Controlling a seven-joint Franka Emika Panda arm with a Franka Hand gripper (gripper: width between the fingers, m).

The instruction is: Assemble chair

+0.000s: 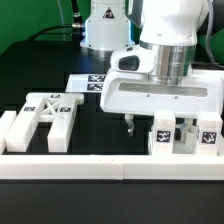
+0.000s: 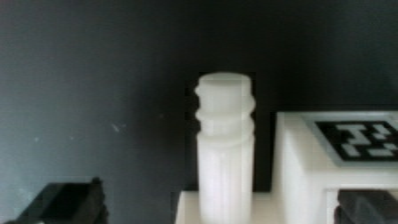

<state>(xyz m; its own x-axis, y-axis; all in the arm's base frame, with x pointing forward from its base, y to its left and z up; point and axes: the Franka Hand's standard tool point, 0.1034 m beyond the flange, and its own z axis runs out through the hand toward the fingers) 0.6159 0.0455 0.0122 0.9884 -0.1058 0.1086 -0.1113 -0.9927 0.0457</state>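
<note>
Hanging low over the black table (image 1: 100, 128) on the exterior view's right, the gripper (image 1: 160, 127) has its claw spread wide and grasps nothing. One grey finger (image 1: 130, 125) shows in the exterior view, clear of the chair parts. Under the gripper, just behind the rail (image 1: 100, 166), stands a white block (image 1: 160, 141) with a tag on its front. A second block (image 1: 210, 136) stands further to the exterior view's right. The wrist view shows an upright peg (image 2: 226, 140) with a ringed top in the middle. A tagged part (image 2: 347, 150) is just beside it; whether the two are joined I cannot tell. The two fingers seen there stand apart from the peg. The X-braced frame (image 1: 50, 112) lies flat at the exterior view's left, near the rail. The marker board (image 1: 92, 82) lies further back, by the arm's base
</note>
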